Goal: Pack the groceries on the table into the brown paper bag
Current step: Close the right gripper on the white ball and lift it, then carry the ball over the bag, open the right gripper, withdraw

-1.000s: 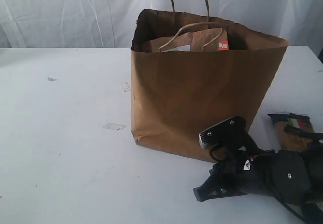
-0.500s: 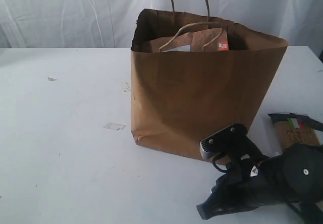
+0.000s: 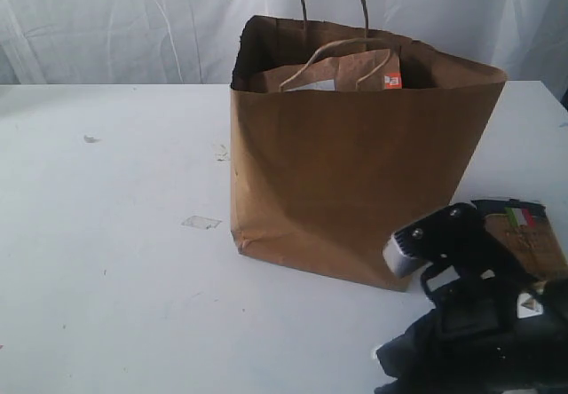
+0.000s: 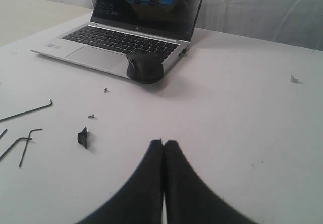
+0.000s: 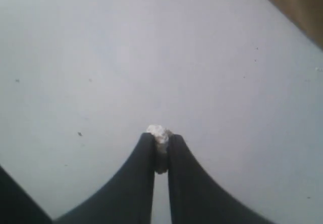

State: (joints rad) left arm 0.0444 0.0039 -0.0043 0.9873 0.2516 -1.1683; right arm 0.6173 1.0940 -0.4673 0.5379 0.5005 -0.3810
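Brown paper bag point(image 3: 355, 181) x1, pouch point(image 3: 333, 66) x1 inside

A wrinkled white cloth point(image 3: 106, 21) hangs as backdrop behind the white, lightly scuffed surface point(image 3: 106, 270); the light is soft and even, shadows faint.

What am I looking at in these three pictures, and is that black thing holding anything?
This is a robot with two arms, each ending in a claw. One camera watches from outside: a brown paper bag stands on the white table, a pouch inside it, a spaghetti packet beside the right arm. Two more cameras ride on the wrists. The left claw is shut and empty, facing a laptop and mouse. The right claw seems to pinch a small pale lump; I cannot tell what.
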